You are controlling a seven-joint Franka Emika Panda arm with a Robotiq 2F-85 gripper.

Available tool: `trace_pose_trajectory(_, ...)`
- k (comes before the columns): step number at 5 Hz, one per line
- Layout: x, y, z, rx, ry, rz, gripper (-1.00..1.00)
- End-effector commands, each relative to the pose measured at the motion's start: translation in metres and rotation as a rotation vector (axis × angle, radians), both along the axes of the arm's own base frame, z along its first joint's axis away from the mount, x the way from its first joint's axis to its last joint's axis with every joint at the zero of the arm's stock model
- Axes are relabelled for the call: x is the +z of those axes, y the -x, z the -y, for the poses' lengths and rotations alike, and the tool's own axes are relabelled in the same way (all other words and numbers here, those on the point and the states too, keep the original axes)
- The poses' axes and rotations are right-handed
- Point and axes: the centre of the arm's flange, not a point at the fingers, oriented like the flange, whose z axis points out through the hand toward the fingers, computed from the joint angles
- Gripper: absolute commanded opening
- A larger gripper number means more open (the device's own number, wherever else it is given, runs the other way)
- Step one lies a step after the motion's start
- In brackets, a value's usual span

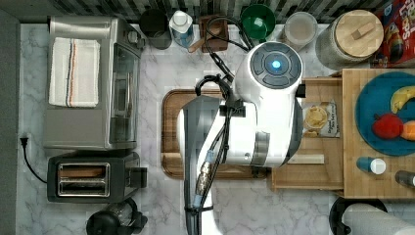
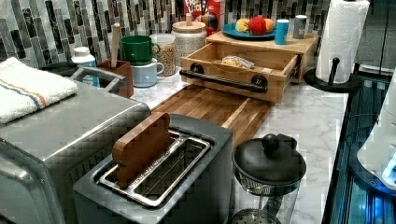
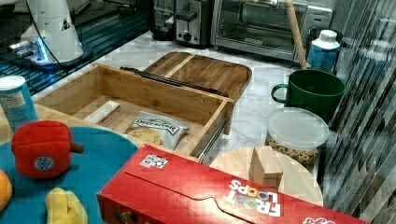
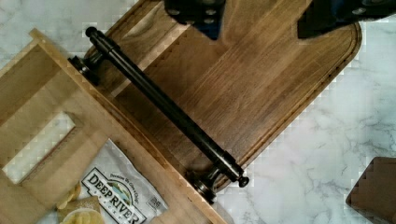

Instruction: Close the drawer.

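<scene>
Gripper (image 4: 259, 21): two dark fingers (image 4: 198, 11) spread apart, nothing between them, poised above the cutting board (image 4: 261, 88) and apart from the bar handle (image 4: 163, 105); in the top view the white arm (image 1: 266, 105) covers the middle of the counter.

Drawer (image 3: 140, 100): light-wood box, pulled out from under the flat wooden top (image 2: 266, 43); in the top view it lies at 3 o'clock of the arm; its black handle runs along the front on two posts, over the near edge of the cutting board.

Drawer contents: a chip bag (image 3: 156, 128) marked Deep River; a pale wooden block (image 3: 103, 113) beside it.

Cutting board: darker brown, rounded corners, flat on the marble counter (image 1: 161, 63), just beside the drawer front.

Flat top: blue plate (image 1: 374, 115) carrying a red toy (image 1: 388, 126) and a yellow toy (image 1: 402, 96).

Top view, 9 o'clock: toaster oven (image 1: 90, 81) with folded towel (image 1: 73, 72); toaster (image 1: 93, 178) at 8 o'clock.

Top view, 12 o'clock: green mug (image 1: 258, 20); lidded jar (image 1: 350, 36) at 1 o'clock.
</scene>
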Motion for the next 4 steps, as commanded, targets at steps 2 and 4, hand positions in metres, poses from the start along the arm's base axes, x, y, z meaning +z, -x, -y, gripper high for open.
trace_pose_trajectory(2, -0.009, 0.004, 0.006, 0.077, -0.039, 0.017, 1.0)
trace_pose_trajectory(4, -0.023, 0.022, -0.038, 0.391, -0.008, 0.064, 1.0)
